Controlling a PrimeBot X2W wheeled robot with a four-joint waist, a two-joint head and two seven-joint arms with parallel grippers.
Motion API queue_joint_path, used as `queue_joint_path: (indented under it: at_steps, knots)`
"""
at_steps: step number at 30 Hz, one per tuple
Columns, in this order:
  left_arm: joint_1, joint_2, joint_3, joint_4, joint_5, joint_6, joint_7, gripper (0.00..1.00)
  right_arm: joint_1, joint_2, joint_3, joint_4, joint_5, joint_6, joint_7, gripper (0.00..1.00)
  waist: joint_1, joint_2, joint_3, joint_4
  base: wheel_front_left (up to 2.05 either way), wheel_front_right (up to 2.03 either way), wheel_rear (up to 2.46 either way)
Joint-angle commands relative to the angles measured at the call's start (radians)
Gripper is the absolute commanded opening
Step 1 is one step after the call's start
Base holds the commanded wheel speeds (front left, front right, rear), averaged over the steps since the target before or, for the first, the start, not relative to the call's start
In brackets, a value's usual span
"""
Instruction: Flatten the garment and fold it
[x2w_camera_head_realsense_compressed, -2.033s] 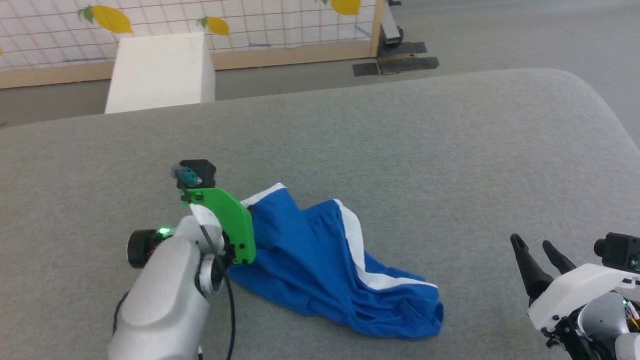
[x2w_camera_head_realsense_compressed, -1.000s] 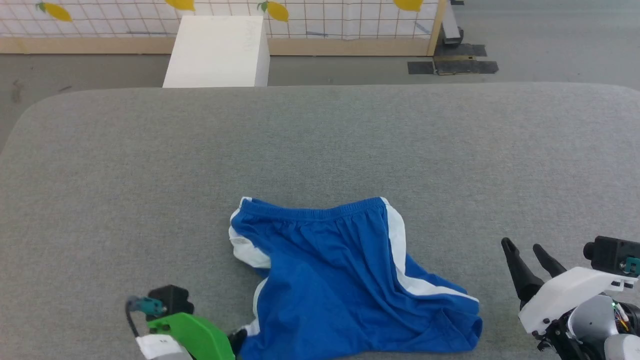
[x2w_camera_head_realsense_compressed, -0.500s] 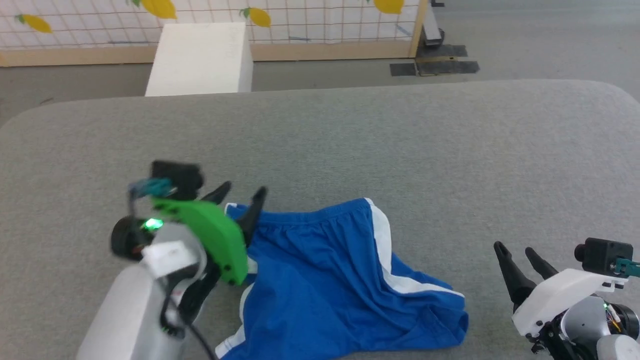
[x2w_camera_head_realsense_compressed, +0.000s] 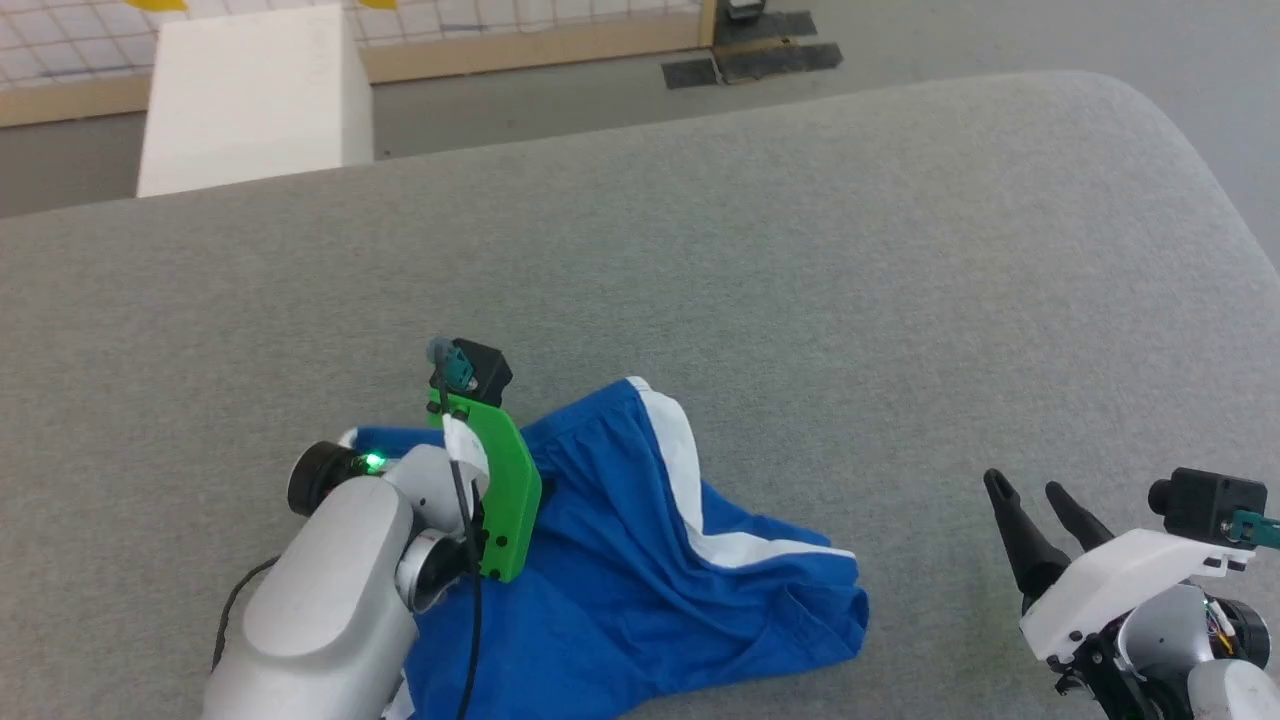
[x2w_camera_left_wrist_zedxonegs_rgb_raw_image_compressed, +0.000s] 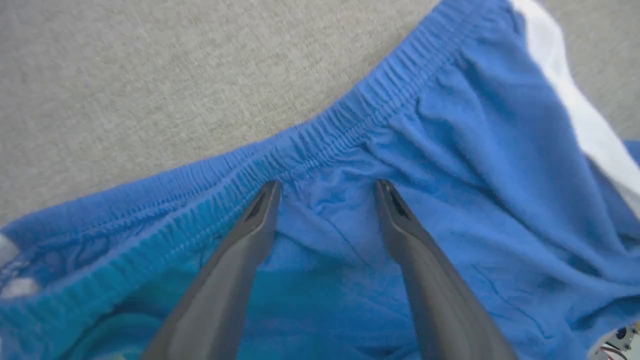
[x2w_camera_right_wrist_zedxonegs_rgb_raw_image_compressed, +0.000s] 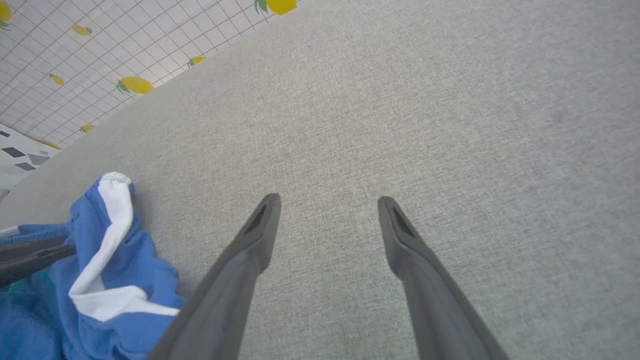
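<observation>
Near left, the left gripper (x2w_camera_left_wrist_zedxonegs_rgb_raw_image_compressed: 327, 187) spreads its jaws wide over the waistband (x2w_camera_left_wrist_zedxonegs_rgb_raw_image_compressed: 310, 150) of the garment (x2w_camera_head_realsense_compressed: 640, 560), which lies rumpled at the near centre; flattening probably needs another tug. Near right, the right gripper (x2w_camera_head_realsense_compressed: 1022, 485) idles, jaws wide, empty.

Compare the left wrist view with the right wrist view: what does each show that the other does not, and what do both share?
Left wrist view, not the right: the waistband's gathers close up, just beyond the left gripper, jaws open. Right wrist view, not the left: the lemon-patterned wall and the right gripper, jaws open, clear of the cloth. Both: the blue garment, its white stripe, the grey surface.
</observation>
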Motion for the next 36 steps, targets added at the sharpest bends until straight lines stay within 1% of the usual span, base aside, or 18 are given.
queue_joint_path:
  at_steps: [1, 4, 5, 6, 8, 10, 12, 14, 17, 19, 22, 25, 29, 31, 32, 33, 34, 36]
  knots:
    - [-0.018, 0.005, -0.003, 0.017, 0.003, -0.006, 0.000, 1.00, -0.017, 0.000, 0.001, 0.004, 0.006, -0.001, -0.008, 1.00, 0.0000, 0.0000, 0.032, -0.031, 0.00, 0.00, 0.00]
    - [-0.012, -0.004, -0.019, 0.068, -0.005, -0.011, 0.014, 1.00, -0.020, 0.000, 0.003, 0.011, 0.009, -0.001, -0.015, 1.00, 0.0000, 0.0000, 0.038, -0.032, 0.00, 0.00, 0.00]
    - [-0.011, -0.010, -0.025, 0.078, -0.011, -0.014, 0.018, 0.47, -0.022, 0.000, 0.003, 0.013, 0.011, -0.001, -0.018, 1.00, 0.0000, 0.0000, 0.040, -0.031, 0.00, 0.00, 0.00]
    - [-0.010, -0.016, -0.029, 0.084, -0.016, -0.016, 0.017, 0.00, -0.023, 0.000, 0.003, 0.015, 0.012, -0.001, -0.020, 1.00, 0.0000, 0.0000, 0.042, -0.030, 0.00, 0.00, 0.00]
    - [-0.011, -0.023, -0.033, 0.096, -0.024, -0.019, 0.007, 0.00, -0.029, 0.000, 0.007, 0.018, 0.014, -0.001, -0.023, 1.00, 0.0000, 0.0000, 0.044, -0.025, 0.00, 0.00, 0.00]
    - [-0.018, -0.026, -0.019, 0.105, -0.023, -0.001, -0.027, 0.00, -0.036, 0.000, 0.012, 0.021, 0.015, -0.001, -0.026, 1.00, 0.0000, 0.0000, 0.044, -0.018, 0.00, 0.00, 0.00]
    - [-0.033, -0.029, 0.009, 0.110, -0.022, 0.031, -0.084, 0.00, -0.040, 0.000, 0.013, 0.023, 0.015, -0.001, -0.030, 1.00, 0.0000, 0.0000, 0.042, -0.009, 0.00, 0.00, 0.00]
    - [-0.051, -0.029, 0.050, 0.112, -0.025, 0.072, -0.152, 0.00, -0.040, 0.000, 0.013, 0.025, 0.013, -0.001, -0.031, 1.00, 0.0000, 0.0000, 0.036, 0.003, 0.00, 0.00, 0.00]
    - [-0.067, -0.023, 0.141, 0.110, -0.051, 0.149, -0.255, 0.00, -0.036, 0.000, 0.014, 0.029, 0.012, -0.001, -0.032, 1.00, 0.0000, 0.0000, 0.024, 0.018, 0.00, 0.00, 0.00]
    - [-0.064, -0.009, 0.206, 0.101, -0.077, 0.191, -0.315, 0.00, -0.033, 0.000, 0.014, 0.031, 0.011, -0.001, -0.033, 1.00, 0.0000, 0.0000, 0.014, 0.027, 0.00, 0.00, 0.00]
    - [-0.029, 0.014, 0.293, 0.083, -0.122, 0.234, -0.373, 0.00, -0.025, 0.000, 0.009, 0.031, 0.009, -0.001, -0.034, 1.00, 0.0000, 0.0000, 0.002, 0.044, 0.00, 0.00, 0.00]
    - [0.044, 0.034, 0.372, 0.063, -0.164, 0.277, -0.413, 0.00, -0.018, 0.000, 0.004, 0.030, 0.007, -0.001, -0.034, 1.00, 0.0000, 0.0000, -0.011, 0.061, 0.00, 0.00, 0.00]
    - [0.162, 0.029, 0.440, 0.046, -0.215, 0.314, -0.437, 0.00, -0.010, 0.000, 0.000, 0.026, 0.006, -0.001, -0.031, 1.00, 0.0000, 0.0000, -0.028, 0.083, 0.00, 0.00, 0.00]
    - [0.206, 0.015, 0.447, 0.036, -0.233, 0.310, -0.435, 0.00, -0.005, 0.000, -0.001, 0.024, 0.005, -0.001, -0.028, 1.00, 0.0000, 0.0000, -0.036, 0.097, 0.00, 0.00, 0.00]
    - [0.219, 0.010, 0.445, 0.029, -0.238, 0.306, -0.434, 0.03, -0.003, 0.000, -0.001, 0.023, 0.004, -0.001, -0.026, 1.00, 0.0000, 0.0000, -0.039, 0.103, 0.00, 0.00, 0.00]
    - [0.228, 0.001, 0.446, 0.016, -0.247, 0.297, -0.439, 0.50, -0.001, 0.000, -0.001, 0.022, 0.003, -0.001, -0.023, 1.00, 0.0000, 0.0000, -0.043, 0.111, 0.00, 0.00, 0.00]
    - [0.231, -0.004, 0.448, 0.002, -0.251, 0.292, -0.449, 1.00, 0.000, 0.000, 0.000, 0.020, 0.001, -0.001, -0.021, 1.00, 0.0000, 0.0000, -0.045, 0.117, 0.00, 0.00, 0.00]
    - [0.227, -0.008, 0.446, -0.039, -0.247, 0.272, -0.486, 1.00, 0.000, 0.000, 0.004, 0.015, -0.001, -0.001, -0.017, 1.00, 0.0000, 0.0000, -0.050, 0.130, 0.00, 0.00, 0.00]
